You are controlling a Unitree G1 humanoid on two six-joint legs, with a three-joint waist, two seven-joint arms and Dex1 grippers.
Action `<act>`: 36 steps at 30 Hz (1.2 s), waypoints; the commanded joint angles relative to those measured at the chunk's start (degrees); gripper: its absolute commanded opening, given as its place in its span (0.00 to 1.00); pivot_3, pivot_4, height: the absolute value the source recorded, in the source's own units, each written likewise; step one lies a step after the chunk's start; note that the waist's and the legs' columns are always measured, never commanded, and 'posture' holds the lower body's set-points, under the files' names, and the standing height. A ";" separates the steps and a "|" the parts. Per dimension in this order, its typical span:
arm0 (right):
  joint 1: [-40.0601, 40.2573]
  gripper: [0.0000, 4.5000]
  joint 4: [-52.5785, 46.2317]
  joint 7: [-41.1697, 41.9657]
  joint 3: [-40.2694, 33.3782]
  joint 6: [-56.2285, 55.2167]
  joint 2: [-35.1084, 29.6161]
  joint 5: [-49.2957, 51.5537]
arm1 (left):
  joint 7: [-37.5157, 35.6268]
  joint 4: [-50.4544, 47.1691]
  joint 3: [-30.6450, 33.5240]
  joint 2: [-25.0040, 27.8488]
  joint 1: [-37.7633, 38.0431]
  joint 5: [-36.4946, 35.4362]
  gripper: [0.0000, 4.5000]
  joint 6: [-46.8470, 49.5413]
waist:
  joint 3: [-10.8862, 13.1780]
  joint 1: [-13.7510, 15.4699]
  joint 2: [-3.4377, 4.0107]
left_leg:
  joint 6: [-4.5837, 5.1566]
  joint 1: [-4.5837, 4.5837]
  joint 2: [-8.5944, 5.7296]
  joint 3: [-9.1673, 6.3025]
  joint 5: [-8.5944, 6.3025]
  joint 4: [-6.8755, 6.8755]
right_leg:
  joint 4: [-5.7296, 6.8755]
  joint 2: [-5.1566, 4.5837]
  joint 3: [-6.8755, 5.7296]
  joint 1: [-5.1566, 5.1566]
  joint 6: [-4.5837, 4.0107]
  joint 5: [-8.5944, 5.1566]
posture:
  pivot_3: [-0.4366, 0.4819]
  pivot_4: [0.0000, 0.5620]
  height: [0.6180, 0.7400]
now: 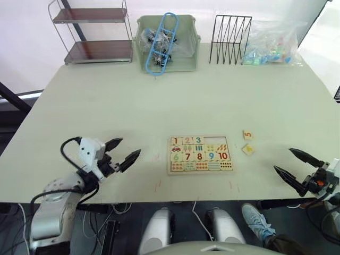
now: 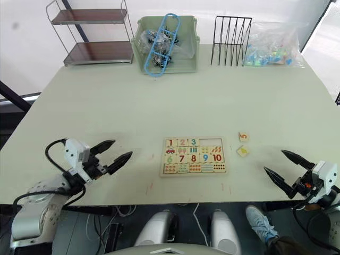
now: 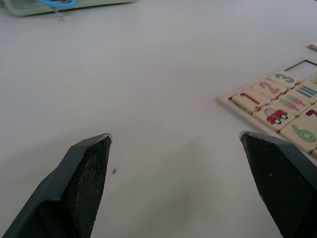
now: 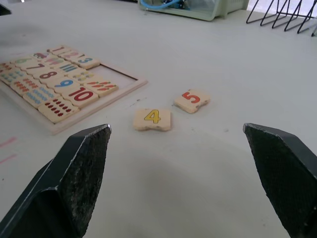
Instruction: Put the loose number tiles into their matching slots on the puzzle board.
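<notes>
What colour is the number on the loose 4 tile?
Yellow, on the 4 tile; the right wrist view shows it best.

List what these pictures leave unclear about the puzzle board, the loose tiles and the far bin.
- Puzzle board: cut off by the edge in the left wrist view; dot rows too small in the eye views.
- Tile 4: digit too small in the eye views.
- Bin: contents tangled behind a blue loop.

We saw a bright, even light over the table (image 1: 159,101), with a strong white glow behind its far edge that washed out the background. Shadows were soft and faint. In the left wrist view the green bin (image 3: 59,5) was blurred, and in the right wrist view the wire rack (image 4: 282,15) was out of focus.
</notes>
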 commanded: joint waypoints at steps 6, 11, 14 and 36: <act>-0.04 1.00 2.37 1.11 -2.39 -2.65 -0.34 0.37 | 2.07 -1.75 8.26 -1.94 7.81 -4.61 0.98 -4.86 | -0.01 0.35 -0.03 | 0.00 0.00 0.02 0.03 0.00 0.00 | -0.07 -0.01 -0.03 0.01 -0.14 -0.09 | 0.48 0.27 1.00; -0.59 1.00 3.22 1.08 -2.44 -3.38 0.03 0.39 | 1.52 -1.15 10.05 -2.00 11.07 -5.27 0.98 -7.44 | -0.01 0.07 -0.03 | 0.00 0.00 0.01 0.07 0.00 -0.01 | -0.08 0.01 -0.01 0.01 -0.15 -0.10 | 0.48 0.27 1.00; -0.63 1.00 3.51 0.85 -2.04 -3.78 0.25 0.08 | 2.22 -1.02 10.32 -2.30 11.64 -6.07 0.98 -8.08 | -0.01 0.02 -0.03 | 0.00 0.01 0.02 0.08 0.00 -0.02 | -0.08 0.03 0.00 0.01 -0.15 -0.10 | 0.48 0.27 1.00; -1.59 1.00 3.40 -5.73 -0.25 -3.87 2.48 -3.65 | 2.74 -0.88 7.12 -2.30 12.20 -5.09 0.98 -9.99 | -0.02 0.06 -0.03 | 0.00 0.00 0.02 0.11 0.00 -0.02 | -0.14 0.06 0.01 0.01 -0.14 -0.10 | 0.48 0.27 1.00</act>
